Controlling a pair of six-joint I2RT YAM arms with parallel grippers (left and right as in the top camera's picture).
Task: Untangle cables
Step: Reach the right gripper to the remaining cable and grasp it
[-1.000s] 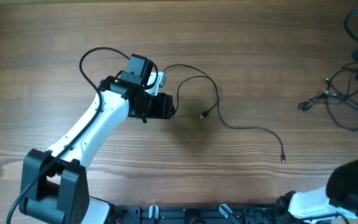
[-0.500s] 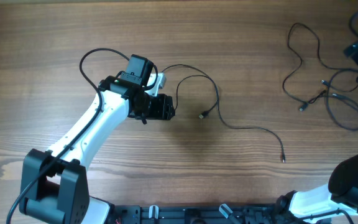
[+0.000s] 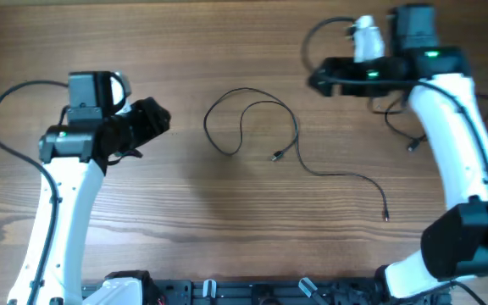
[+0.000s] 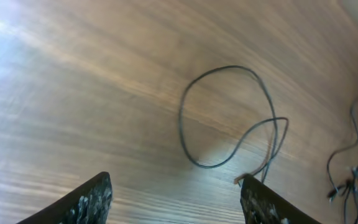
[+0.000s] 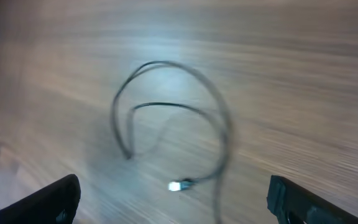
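Note:
One thin black cable lies loose mid-table, curled in a loop, with a small plug inside the curl and a tail running to the lower right. More thin cables lie bunched at the right, partly hidden under my right arm. My left gripper hovers left of the loop, open and empty. My right gripper hangs up and to the right of it, also open and empty. The left wrist view shows the loop beyond the gripper. The right wrist view shows the plug by the gripper.
Bare wooden table surrounds the loose cable. The arms' own thicker black cables arc over the left arm and above the right wrist. A black rail runs along the front edge.
My left arm has pulled back to the left, away from the cable's end. My right arm has swung in from the far right to above the loop, its jaws now wide open.

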